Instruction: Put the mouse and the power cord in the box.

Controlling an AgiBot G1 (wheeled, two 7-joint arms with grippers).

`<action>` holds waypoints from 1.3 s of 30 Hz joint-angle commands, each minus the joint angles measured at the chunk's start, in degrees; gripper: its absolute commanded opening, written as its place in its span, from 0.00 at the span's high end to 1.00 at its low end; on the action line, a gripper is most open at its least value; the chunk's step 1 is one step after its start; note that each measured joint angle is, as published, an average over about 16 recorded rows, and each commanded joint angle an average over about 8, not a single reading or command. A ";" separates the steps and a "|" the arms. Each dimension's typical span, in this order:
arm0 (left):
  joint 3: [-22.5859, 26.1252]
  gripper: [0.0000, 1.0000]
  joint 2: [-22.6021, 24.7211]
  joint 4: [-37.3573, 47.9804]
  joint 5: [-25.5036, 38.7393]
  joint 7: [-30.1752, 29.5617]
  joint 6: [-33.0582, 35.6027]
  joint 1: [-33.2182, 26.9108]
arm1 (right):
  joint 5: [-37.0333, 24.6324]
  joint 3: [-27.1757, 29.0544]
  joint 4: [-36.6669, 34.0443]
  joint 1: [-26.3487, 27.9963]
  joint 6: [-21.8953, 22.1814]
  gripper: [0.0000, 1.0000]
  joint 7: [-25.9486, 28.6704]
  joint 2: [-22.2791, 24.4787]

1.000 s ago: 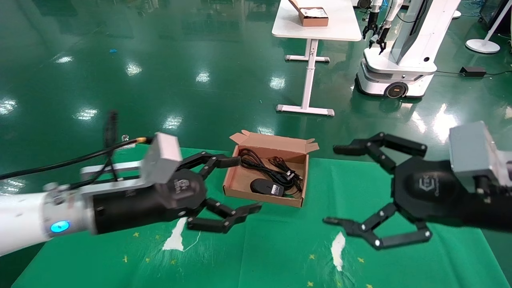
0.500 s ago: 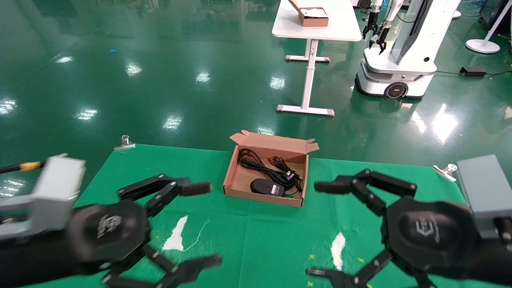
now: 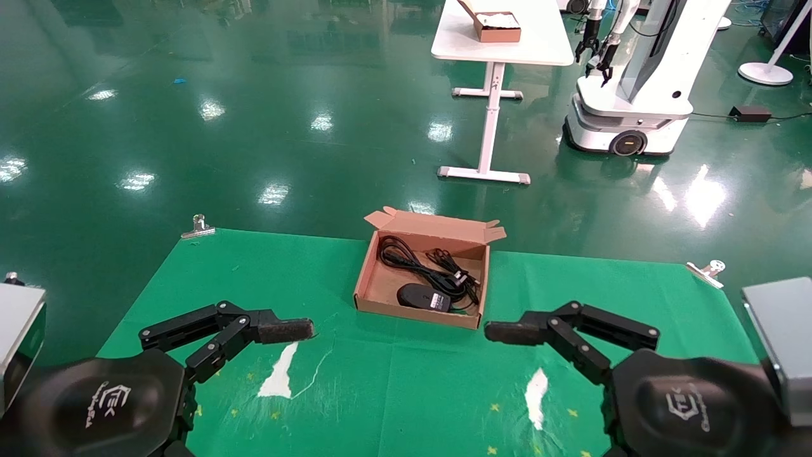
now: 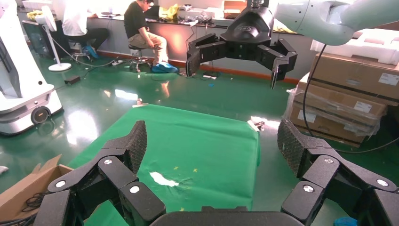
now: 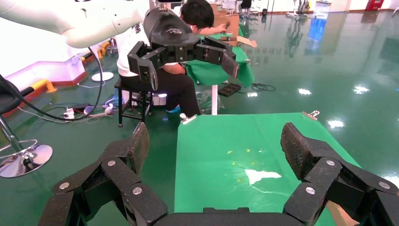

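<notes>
The left claw has drawn back to about seven o'clock of the box. It hangs high over the green bench, its fingers spread wide with nothing between them. A second ago it hovered close against the box's left wall; half a second ago it was already partway back.

At centre, the box sits open with its lid flap standing at the twelve o'clock side. The mouse lies inside near the six o'clock wall, and the power cord is bundled behind it, also inside. Its plug is hard to tell from the mouse's thin cable at this range. Neither item has shifted across the three frames.

The right claw has likewise drawn back from three o'clock to about five o'clock, splayed and empty.

With both things in the box and both arms retreating, the task looks finished.
</notes>
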 commanded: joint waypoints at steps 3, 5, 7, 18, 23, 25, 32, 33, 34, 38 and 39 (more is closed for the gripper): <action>0.14 0.00 0.10 0.11 0.09 0.00 -0.15 -0.10 | -0.02 -0.02 -0.09 0.13 0.02 0.00 -0.09 0.01; 0.22 0.00 0.16 0.18 0.16 0.01 -0.24 -0.16 | -0.14 -0.09 -0.19 0.27 0.02 0.00 -0.14 0.01; 0.28 0.00 0.21 0.23 0.22 0.01 -0.31 -0.21 | -0.24 -0.14 -0.28 0.40 0.02 0.00 -0.19 0.01; 0.49 0.00 0.38 0.40 0.43 0.01 -0.54 -0.39 | -0.56 -0.34 -0.58 0.80 0.02 0.00 -0.34 -0.01; 0.54 0.00 0.41 0.43 0.48 0.01 -0.60 -0.42 | -0.64 -0.38 -0.64 0.90 0.02 0.00 -0.37 -0.03; 0.56 0.00 0.42 0.44 0.49 0.01 -0.62 -0.43 | -0.66 -0.39 -0.66 0.93 0.02 0.00 -0.38 -0.03; 0.58 0.00 0.44 0.46 0.52 0.02 -0.66 -0.45 | -0.71 -0.41 -0.70 1.00 0.01 0.00 -0.40 -0.06; 0.58 0.00 0.45 0.47 0.52 0.02 -0.66 -0.46 | -0.71 -0.42 -0.70 1.00 0.01 0.00 -0.40 -0.06; 0.59 0.00 0.45 0.47 0.53 0.02 -0.67 -0.46 | -0.72 -0.42 -0.71 1.01 0.01 0.00 -0.41 -0.06; 0.60 0.00 0.46 0.49 0.54 0.02 -0.69 -0.47 | -0.74 -0.44 -0.73 1.02 0.01 0.00 -0.42 -0.06; 0.61 0.00 0.47 0.50 0.54 0.02 -0.69 -0.48 | -0.74 -0.44 -0.73 1.02 0.01 0.00 -0.42 -0.06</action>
